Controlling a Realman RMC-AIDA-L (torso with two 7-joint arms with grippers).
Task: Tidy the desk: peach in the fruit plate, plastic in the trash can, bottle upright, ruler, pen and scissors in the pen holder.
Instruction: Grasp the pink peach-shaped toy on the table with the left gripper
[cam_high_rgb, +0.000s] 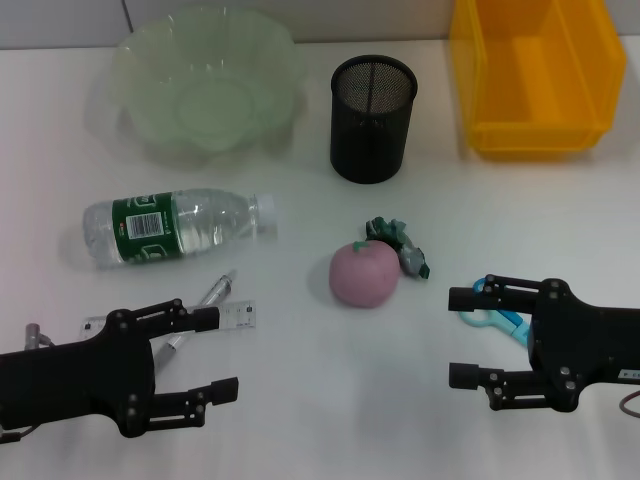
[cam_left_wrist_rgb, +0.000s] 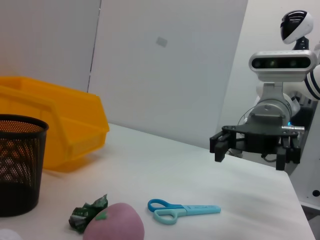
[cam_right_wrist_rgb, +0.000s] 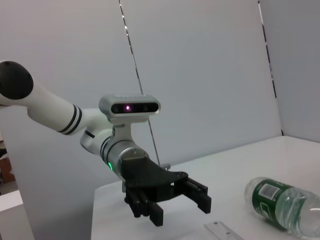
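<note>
A pink peach (cam_high_rgb: 364, 274) (cam_left_wrist_rgb: 115, 224) sits mid-table with crumpled dark green plastic (cam_high_rgb: 398, 240) (cam_left_wrist_rgb: 89, 212) touching its far right side. The water bottle (cam_high_rgb: 175, 226) (cam_right_wrist_rgb: 282, 206) lies on its side at the left. Nearer me, a clear ruler (cam_high_rgb: 238, 316) (cam_right_wrist_rgb: 225, 231) and a silver pen (cam_high_rgb: 208, 300) lie partly under my open, empty left gripper (cam_high_rgb: 225, 353) (cam_right_wrist_rgb: 177, 207). Blue scissors (cam_high_rgb: 490, 312) (cam_left_wrist_rgb: 182, 211) lie flat, partly hidden by my open, empty right gripper (cam_high_rgb: 452, 337) (cam_left_wrist_rgb: 249, 155). At the back are the green fruit plate (cam_high_rgb: 140, 60), the black mesh pen holder (cam_high_rgb: 372, 118) (cam_left_wrist_rgb: 17, 170) and the yellow bin (cam_high_rgb: 535, 130) (cam_left_wrist_rgb: 55, 125).
A white wall runs along the table's far edge, just behind the three containers. The white tabletop stretches between my two grippers at the front.
</note>
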